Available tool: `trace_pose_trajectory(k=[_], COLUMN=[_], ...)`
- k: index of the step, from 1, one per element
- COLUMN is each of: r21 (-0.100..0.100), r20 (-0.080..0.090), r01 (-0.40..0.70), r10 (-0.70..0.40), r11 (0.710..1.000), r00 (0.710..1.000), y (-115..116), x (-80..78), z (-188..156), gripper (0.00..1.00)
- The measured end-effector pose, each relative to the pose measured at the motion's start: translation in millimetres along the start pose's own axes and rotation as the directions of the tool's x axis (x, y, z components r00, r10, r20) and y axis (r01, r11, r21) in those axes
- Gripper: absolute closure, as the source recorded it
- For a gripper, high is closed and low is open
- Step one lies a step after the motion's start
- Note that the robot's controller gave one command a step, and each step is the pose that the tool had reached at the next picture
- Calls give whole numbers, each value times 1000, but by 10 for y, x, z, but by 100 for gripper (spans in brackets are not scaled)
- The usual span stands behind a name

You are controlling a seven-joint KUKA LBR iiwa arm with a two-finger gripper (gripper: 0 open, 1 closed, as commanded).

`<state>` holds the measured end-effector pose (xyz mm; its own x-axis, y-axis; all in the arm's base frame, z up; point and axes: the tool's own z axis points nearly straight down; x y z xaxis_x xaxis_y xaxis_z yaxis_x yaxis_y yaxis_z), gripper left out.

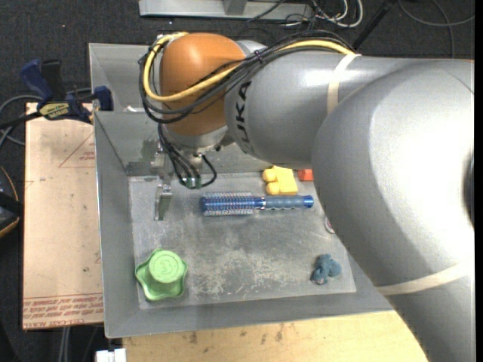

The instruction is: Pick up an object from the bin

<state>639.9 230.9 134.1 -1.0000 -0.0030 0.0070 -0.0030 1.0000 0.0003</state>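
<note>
**Bin** (249, 251), grey metal: holding five loose things, none heaped.

**Gripper** (162, 196): hanging low over bare floor at the back left, under the arm's orange cover (192, 81). I cannot tell whether it is open or closed, and I am seeing nothing in it.

**Brush** (230, 204), blue: lying flat across the middle, bristle end just beside the gripper, handle pointing right. Likeliest pick, being nearest.

**Yellow block** (279, 179): sitting just behind the handle, a small red piece (305, 175) beside it.

**Green cup** (161, 275): standing front left, well apart.

**Blue-grey lump** (326, 268): lying front right.

**Handling note:** the brush is looking narrow, so closing across its width near the bristle end, clear of the block, should be serving best.
</note>
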Motion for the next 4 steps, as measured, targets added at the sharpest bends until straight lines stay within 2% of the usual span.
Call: trace_pose_trajectory(k=[1, 2, 3, 4], r21=[9, 3, 3, 8], r20=[19, 5, 6, 21], r01=[714, 807, 662, 693], r10=[-714, -807, -662, -693], r11=[700, 591, 749, 721], r00=[700, 591, 749, 721], y=[-126, -65, -146, -130], x=[589, 1315, 1530, 1446], z=[580, 345, 209, 497], gripper=[0, 0, 0, 0])
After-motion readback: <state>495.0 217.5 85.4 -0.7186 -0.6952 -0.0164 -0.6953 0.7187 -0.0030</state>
